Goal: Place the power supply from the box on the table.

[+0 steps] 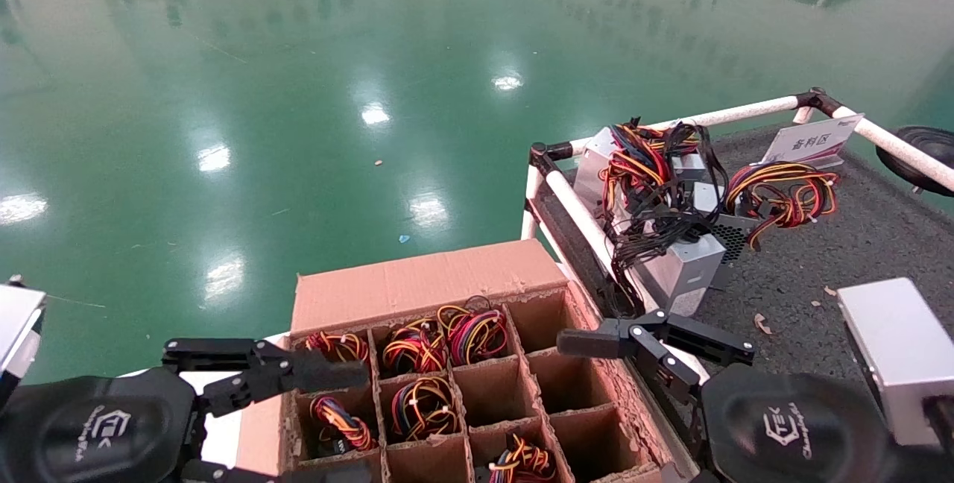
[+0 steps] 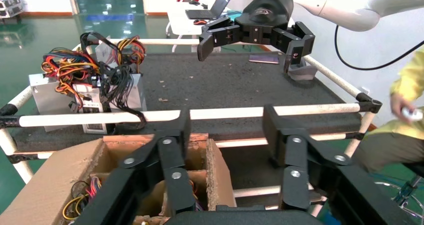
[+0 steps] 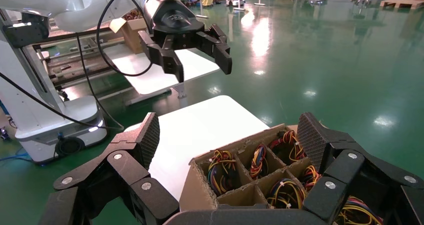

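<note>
Both grippers are held open above the box, with nothing gripped.

Head view: the left gripper (image 1: 313, 416) is seen over the near left cells of the box (image 1: 417, 285), the right gripper (image 1: 596, 401) over its right edge, beside the table (image 1: 820, 259); wire bundles of power supplies (image 1: 425, 405) are seen down in the cells.
Left wrist view: its fingers (image 2: 172, 160) are spread wide over the box.
Right wrist view: its pads (image 3: 312, 140) are likewise set apart.

Dark table (image 1: 835, 259) — wired grey units (image 1: 674, 267), white sign (image 1: 812, 141)
</note>
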